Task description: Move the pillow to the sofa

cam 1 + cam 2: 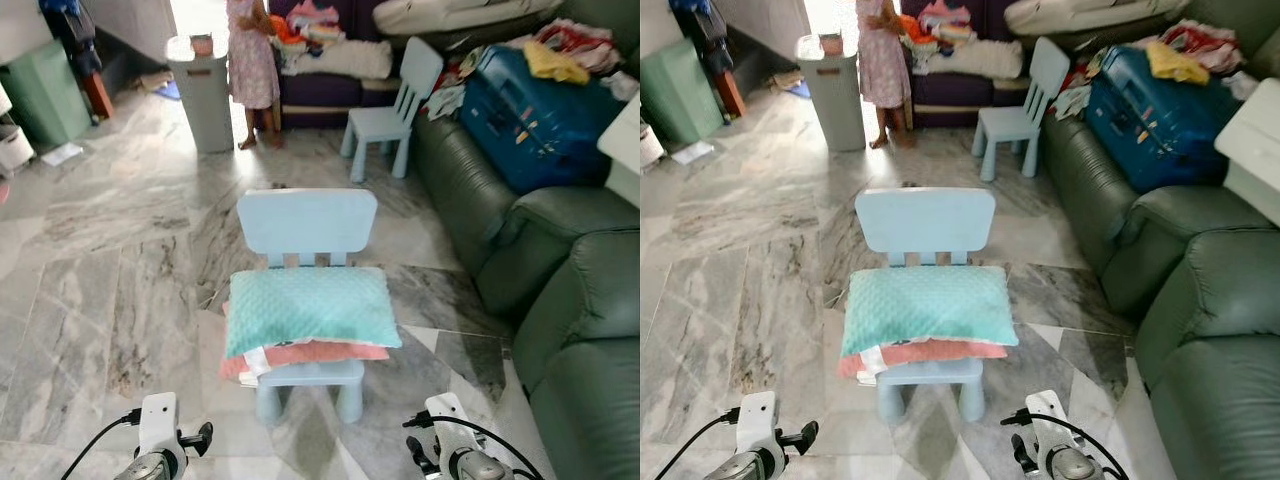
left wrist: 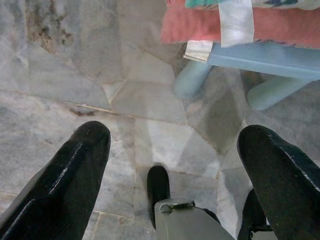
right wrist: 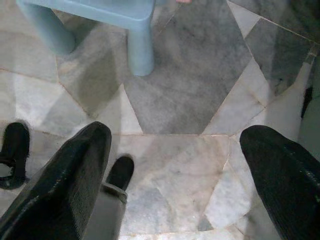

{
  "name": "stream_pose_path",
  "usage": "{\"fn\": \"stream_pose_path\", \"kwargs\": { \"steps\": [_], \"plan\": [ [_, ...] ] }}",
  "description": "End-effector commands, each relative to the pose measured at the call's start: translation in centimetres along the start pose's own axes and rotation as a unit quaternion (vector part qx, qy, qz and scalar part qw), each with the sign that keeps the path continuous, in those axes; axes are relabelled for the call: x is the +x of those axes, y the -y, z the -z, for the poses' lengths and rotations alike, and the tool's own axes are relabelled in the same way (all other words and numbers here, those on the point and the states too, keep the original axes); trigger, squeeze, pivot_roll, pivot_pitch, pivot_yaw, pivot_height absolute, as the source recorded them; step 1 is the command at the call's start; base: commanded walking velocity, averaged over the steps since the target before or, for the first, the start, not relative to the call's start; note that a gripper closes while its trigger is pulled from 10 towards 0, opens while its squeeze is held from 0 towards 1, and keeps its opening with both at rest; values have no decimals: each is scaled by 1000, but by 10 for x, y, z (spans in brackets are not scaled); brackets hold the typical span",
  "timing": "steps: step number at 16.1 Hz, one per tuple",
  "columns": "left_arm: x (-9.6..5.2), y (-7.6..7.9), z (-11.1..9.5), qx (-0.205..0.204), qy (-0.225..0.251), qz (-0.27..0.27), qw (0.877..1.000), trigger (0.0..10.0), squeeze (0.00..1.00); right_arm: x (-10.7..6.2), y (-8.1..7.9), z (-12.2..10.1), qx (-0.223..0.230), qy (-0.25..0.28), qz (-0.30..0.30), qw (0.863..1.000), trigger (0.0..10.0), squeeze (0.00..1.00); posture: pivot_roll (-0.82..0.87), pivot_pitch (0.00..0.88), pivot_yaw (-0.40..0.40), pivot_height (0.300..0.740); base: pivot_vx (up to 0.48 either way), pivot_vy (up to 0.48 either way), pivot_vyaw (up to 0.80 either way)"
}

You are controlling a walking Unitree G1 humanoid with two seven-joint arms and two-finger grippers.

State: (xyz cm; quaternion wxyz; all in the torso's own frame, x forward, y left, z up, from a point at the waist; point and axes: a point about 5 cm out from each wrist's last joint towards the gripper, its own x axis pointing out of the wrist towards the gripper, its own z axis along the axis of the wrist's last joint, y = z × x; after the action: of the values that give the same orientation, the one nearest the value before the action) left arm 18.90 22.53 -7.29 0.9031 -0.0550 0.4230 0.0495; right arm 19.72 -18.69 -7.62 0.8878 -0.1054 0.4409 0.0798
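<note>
A teal pillow (image 1: 308, 308) lay on the seat of a small light-blue chair (image 1: 307, 225), stacked on top of a pink cushion (image 1: 320, 354) whose edge showed beneath it. The chair stood on the grey marble floor (image 1: 110, 290), near the dark green sofa (image 1: 560, 290) on the robot's right, apart from it. The left gripper (image 2: 172, 150) hung low over the floor before the chair's legs, its two black fingers spread wide and holding nothing. The right gripper (image 3: 175, 150) hung likewise, fingers spread and empty. A person (image 1: 251, 60) stood beside a grey bin (image 1: 203, 92) further back.
</note>
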Motion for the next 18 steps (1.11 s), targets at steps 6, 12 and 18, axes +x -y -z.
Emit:
{"fn": "stream_pose_path", "kwargs": {
  "steps": [6,12,18],
  "plan": [
    [2,8,-1,24,-8,15,1000,10000,0,0,1,-4,-1,9,4,1000,10000,0,-107,0,-5,740,381,0,0],
    [3,7,-7,47,-6,-2,999,10000,0,2,-1,-8,0,11,-4,1000,10000,0,-106,0,0,740,299,0,0],
    [2,6,0,48,-21,-23,998,10000,0,1,-3,-5,-3,2,-5,1000,10000,0,-102,0,0,740,0,0,0]
  ]
}}
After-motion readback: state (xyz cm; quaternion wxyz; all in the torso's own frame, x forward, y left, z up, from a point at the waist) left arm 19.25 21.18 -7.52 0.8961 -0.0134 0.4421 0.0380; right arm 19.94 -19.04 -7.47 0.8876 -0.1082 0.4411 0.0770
